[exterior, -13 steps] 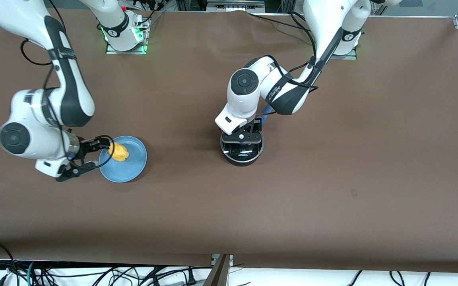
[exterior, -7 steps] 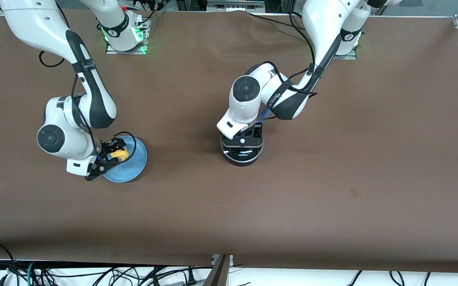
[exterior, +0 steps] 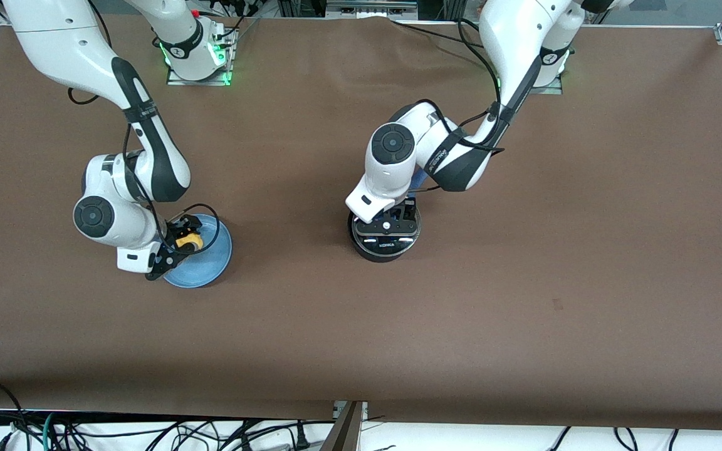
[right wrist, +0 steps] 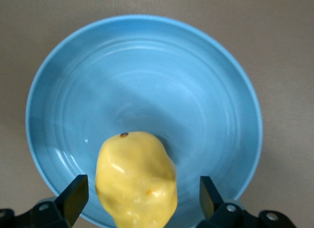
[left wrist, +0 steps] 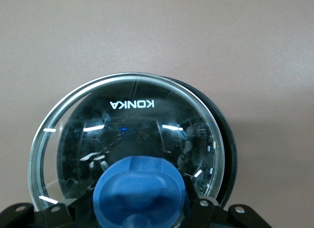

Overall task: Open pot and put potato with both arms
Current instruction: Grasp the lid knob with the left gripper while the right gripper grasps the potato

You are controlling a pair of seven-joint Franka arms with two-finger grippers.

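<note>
Right gripper [exterior: 184, 241] sits low over the blue plate [exterior: 210, 260], mid-left of the front frame, and you can see in the right wrist view its fingers [right wrist: 74, 194] spread wide either side of the potato [right wrist: 136, 179] w/ clear gaps, so nothing's gripped yet. Potato [exterior: 188, 240] lies on the plate's inner slope [right wrist: 196, 105], toward the edge nearest the right arm. Over at centre frame, your left gripper [exterior: 392, 219] is down on top of the pot [exterior: 385, 244], right at the lid. Left wrist view: the lid's blue knob [left wrist: 141, 193] fills the bottom centre, sitting between the gripper's black finger mounts, but can't tell whether the pads are actually pinching it. Glass lid [left wrist: 125, 139] looks slightly offset from the black pot rim [left wrist: 226, 144], which peeks out along one side. Blue pot handle [exterior: 419, 177] barely shows under the left arm's wrist. Pot and plate are well apart on the brown table [exterior: 524, 282].
</note>
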